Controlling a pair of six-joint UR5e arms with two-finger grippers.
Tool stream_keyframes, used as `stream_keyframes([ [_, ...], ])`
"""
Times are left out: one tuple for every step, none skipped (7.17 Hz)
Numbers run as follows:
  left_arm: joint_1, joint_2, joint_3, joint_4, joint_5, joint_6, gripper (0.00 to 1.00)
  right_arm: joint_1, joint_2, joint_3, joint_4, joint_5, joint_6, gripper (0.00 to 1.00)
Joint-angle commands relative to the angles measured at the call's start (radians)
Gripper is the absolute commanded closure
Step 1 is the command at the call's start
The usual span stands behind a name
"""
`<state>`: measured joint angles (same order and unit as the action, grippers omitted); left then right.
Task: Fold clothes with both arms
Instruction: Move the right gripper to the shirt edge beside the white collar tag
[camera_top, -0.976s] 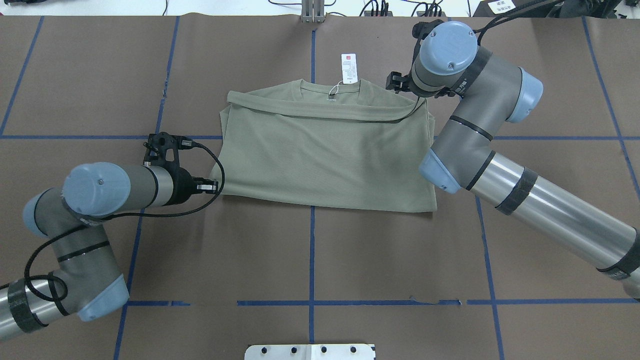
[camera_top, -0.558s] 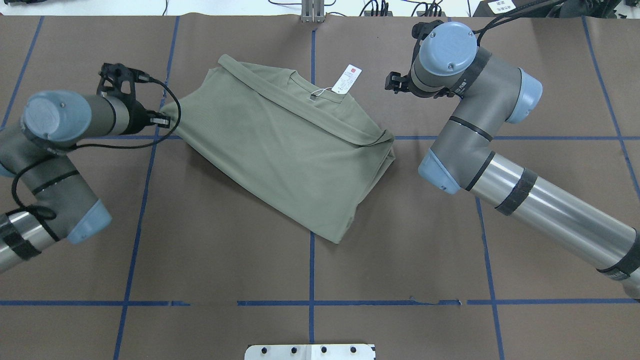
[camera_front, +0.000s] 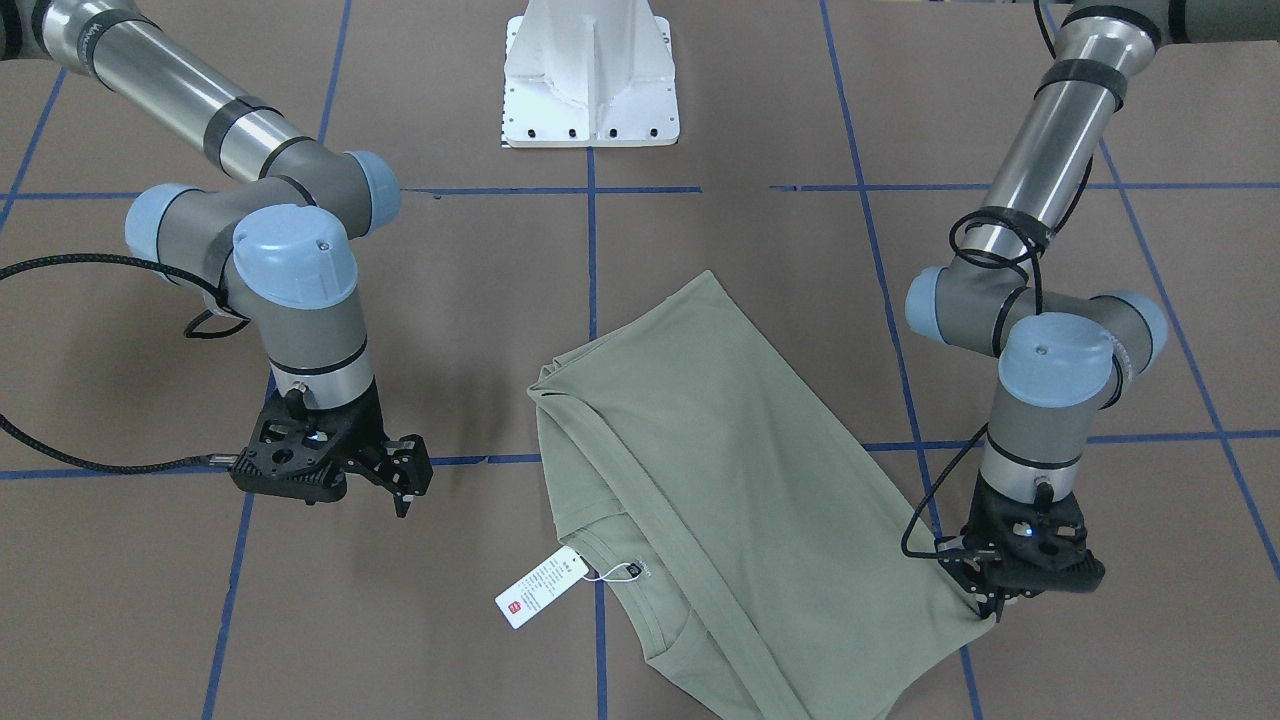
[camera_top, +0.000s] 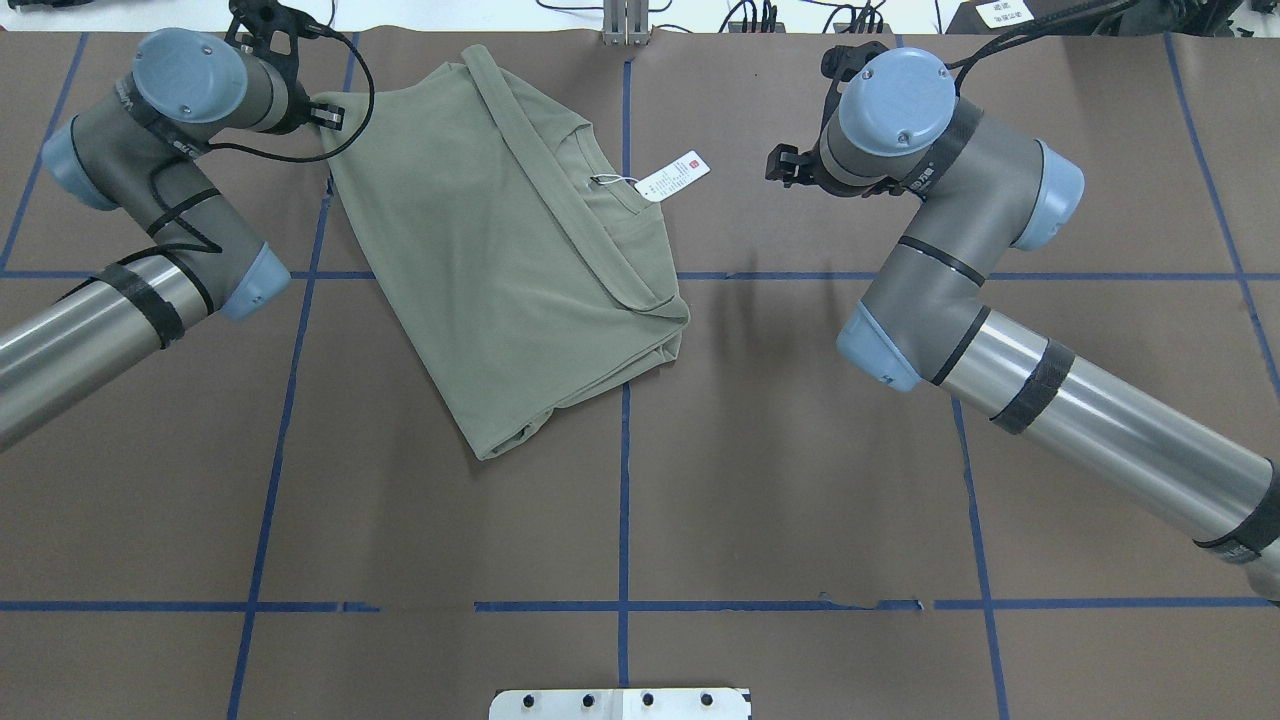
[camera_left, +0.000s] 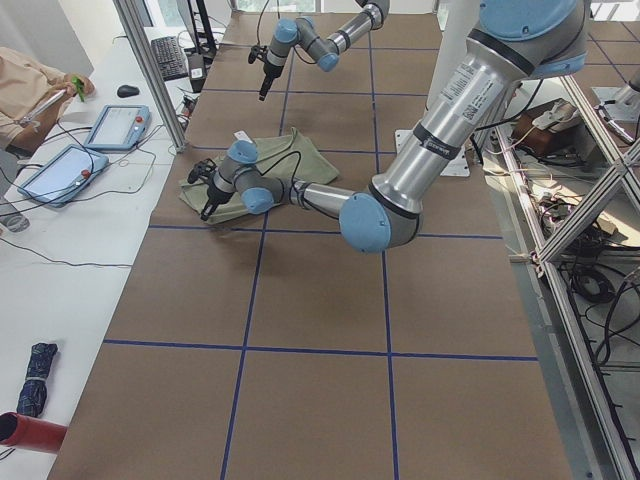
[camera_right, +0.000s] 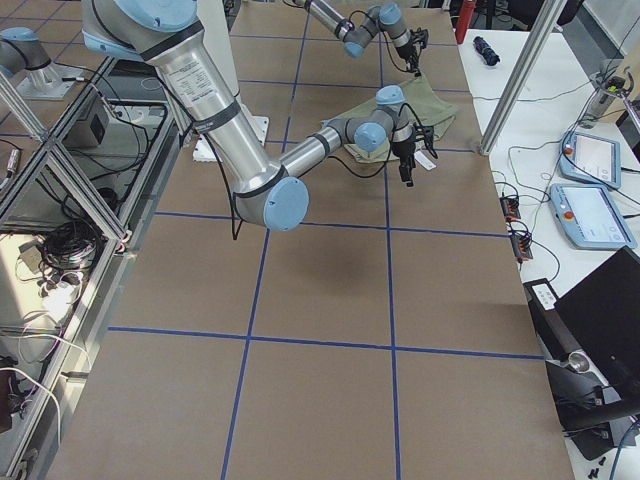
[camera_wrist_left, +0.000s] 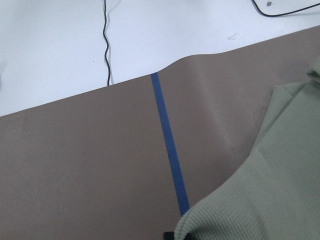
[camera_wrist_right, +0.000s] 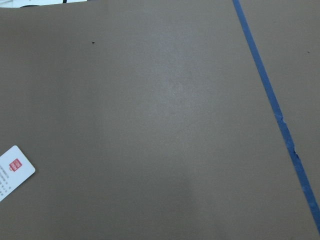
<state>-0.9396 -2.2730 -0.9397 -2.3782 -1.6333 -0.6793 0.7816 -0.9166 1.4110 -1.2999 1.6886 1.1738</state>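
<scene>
Folded shirt (camera_top: 500, 250) lies skewed — left tool (camera_front: 985, 603) pinches 1 corner; right tool (camera_front: 408, 485) parted, well clear.

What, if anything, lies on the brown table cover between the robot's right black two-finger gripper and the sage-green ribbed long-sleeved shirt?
Only the white hang tag with a red mark, tied to the collar, lies between the right black two-finger gripper and the sage-green ribbed shirt. The rest of that gap is bare brown table cover.

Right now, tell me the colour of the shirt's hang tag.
Hang tag: white, red mark; front-facing view.
</scene>
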Motion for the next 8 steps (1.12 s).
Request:
stream_keyframes([
  [-0.011, -0.005, 0.032, -0.062, 0.006, 0.046, 0.01, -0.016, 0.008, -0.003, 0.017, -0.001, 0.03, 0.0],
  [-0.028, 0.016, -0.046, -0.058, -0.093, 0.046, 0.0, -0.03, 0.036, -0.013, 0.039, -0.003, 0.099, 0.0],
  [-0.044, 0.065, -0.115, -0.065, -0.24, 0.041, 0.0, -0.051, 0.092, -0.059, 0.071, -0.007, 0.171, 0.0],
  [-0.047, 0.123, -0.211, -0.065, -0.259, 0.035, 0.0, -0.085, 0.161, -0.11, 0.077, -0.027, 0.281, 0.15],
  [-0.047, 0.141, -0.247, -0.065, -0.26, 0.023, 0.0, -0.126, 0.206, -0.15, 0.079, -0.073, 0.323, 0.25],
  [-0.044, 0.144, -0.248, -0.065, -0.26, 0.014, 0.0, -0.165, 0.215, -0.156, 0.077, -0.085, 0.392, 0.44],
  [-0.042, 0.145, -0.251, -0.067, -0.26, 0.012, 0.0, -0.203, 0.212, -0.165, 0.077, -0.119, 0.405, 0.44],
  [-0.039, 0.147, -0.252, -0.068, -0.26, 0.012, 0.0, -0.222, 0.214, -0.19, 0.074, -0.124, 0.402, 0.42],
])
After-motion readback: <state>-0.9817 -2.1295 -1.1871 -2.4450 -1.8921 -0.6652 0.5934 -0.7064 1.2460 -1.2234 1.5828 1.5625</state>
